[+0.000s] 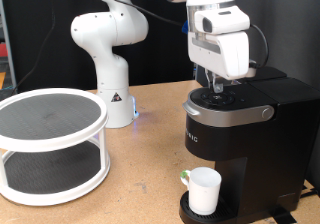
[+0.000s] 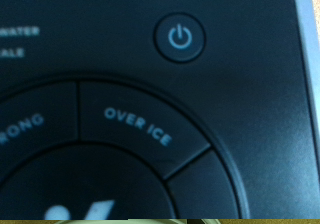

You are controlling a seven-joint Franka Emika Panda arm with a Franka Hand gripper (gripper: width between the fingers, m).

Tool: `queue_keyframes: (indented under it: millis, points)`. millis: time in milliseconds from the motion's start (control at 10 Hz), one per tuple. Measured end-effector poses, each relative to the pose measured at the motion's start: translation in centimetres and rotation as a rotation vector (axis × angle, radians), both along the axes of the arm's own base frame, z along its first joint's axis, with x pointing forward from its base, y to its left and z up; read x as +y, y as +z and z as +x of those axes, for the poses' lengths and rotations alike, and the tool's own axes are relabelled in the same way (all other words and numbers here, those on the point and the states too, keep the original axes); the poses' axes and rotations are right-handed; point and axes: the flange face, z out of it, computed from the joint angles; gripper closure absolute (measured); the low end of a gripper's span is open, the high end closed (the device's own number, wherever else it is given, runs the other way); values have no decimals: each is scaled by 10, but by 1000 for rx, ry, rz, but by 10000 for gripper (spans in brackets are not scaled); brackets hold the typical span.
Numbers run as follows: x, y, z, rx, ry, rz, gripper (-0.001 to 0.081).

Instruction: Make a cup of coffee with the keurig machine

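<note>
You have the gripper (image 1: pixel 218 81) just above the keurig machine (image 1: pixel 235 144), over its buttons; finger spacing can't be told. The cup (image 1: pixel 204 190) sits on its tray. Press squarely, gently.

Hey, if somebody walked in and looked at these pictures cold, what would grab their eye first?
The white robot arm with its gripper just above the top of the black keurig machine, at the exterior view's right. Below it a white cup sits on the machine's drip tray. The wrist view is filled by the control panel, with a lit power button and an OVER ICE button.
</note>
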Motion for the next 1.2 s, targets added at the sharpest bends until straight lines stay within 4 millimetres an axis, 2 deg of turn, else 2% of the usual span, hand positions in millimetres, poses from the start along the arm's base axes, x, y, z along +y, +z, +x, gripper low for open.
queue_keyframes:
  millis: [400,1200]
  points:
    - [0,-13,5,-10,-2,-4,799]
    - [0,-14,5,-6,5,-10,799]
